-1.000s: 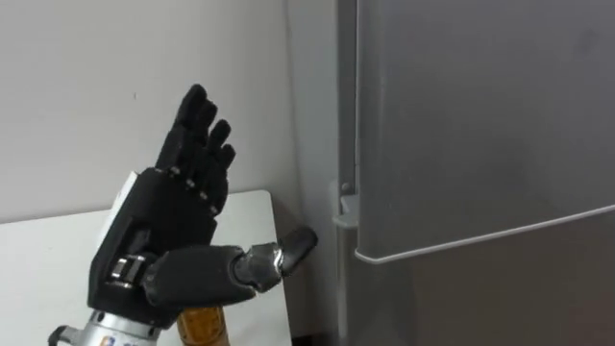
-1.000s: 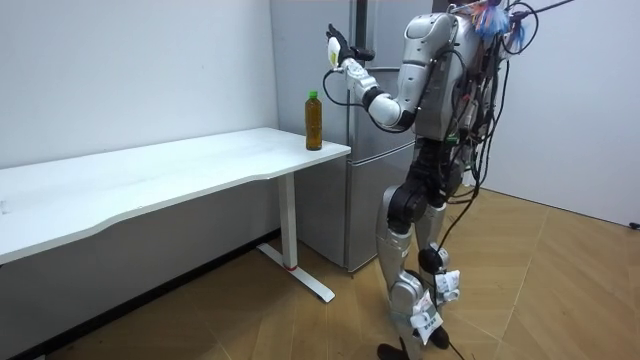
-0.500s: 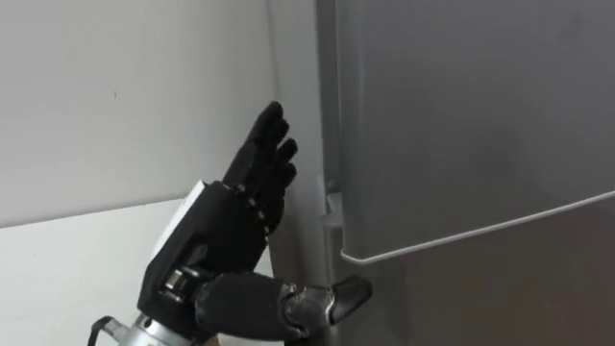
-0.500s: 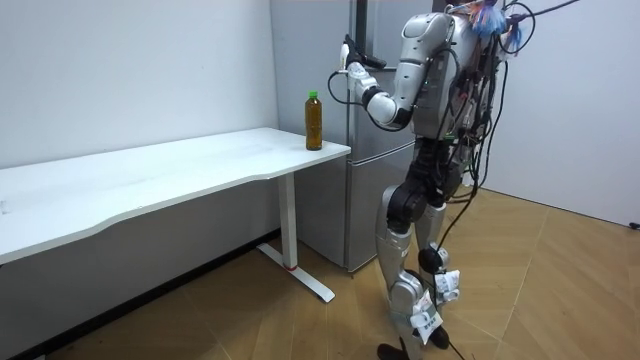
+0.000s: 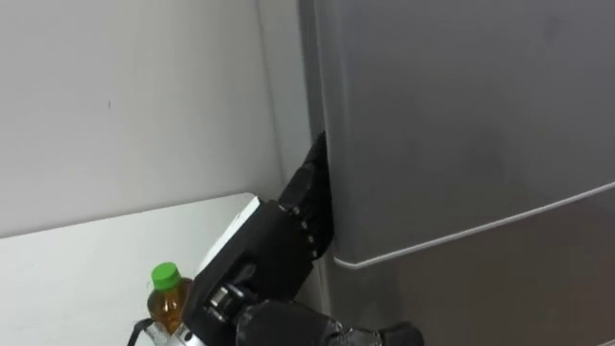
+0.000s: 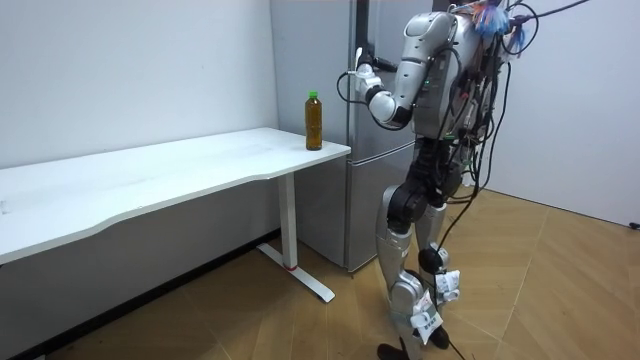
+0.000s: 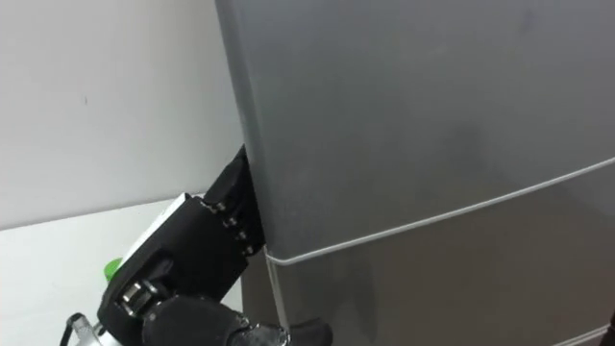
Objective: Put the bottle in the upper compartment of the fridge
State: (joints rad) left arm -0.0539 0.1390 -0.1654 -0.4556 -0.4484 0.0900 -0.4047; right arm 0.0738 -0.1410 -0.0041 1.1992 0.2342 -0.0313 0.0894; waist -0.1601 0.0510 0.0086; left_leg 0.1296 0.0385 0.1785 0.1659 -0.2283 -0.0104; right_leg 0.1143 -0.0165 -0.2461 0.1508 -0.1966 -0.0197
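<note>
1. From the room view: whole robot upright on the brown wooden floor [image 6: 560,290], facing the tall grey two-door fridge [image 6: 362,200], left arm lifted to shoulder height and stretched toward 9 o'clock at the fridge's upper part.
2. Also from the room view: full height of the clear plastic bottle [image 6: 314,120] of amber drink with a green cap, upright and free on the long white tabletop [image 6: 150,180]. Placed at the corner nearest the fridge, at about 8 o'clock from the black left hand [image 6: 357,72] and apart from it.
3. From the eye views instead: a close look at the left hand [image 5: 259,259], thumb side toward the camera, at 6 o'clock in the left eye view and at 7 o'clock in the right eye view. Bottle [image 5: 167,298] reduced there to cap and shoulder at 7 o'clock, just beside the wrist, on the tabletop [image 5: 86,250].
4. Hand pose: pointing up toward 1 o'clock, far end tucked behind the left edge of the grey upper door [image 5: 461,125], just above the seam with the grey lower door [image 5: 500,288]. Open, not clasped on that edge, fingertips hidden by the door.
5. Upper door slightly ajar, standing out from the lower door along the seam.
6. Count: one bottle, one tabletop, one fridge with two doors, one hand at the door.
</note>
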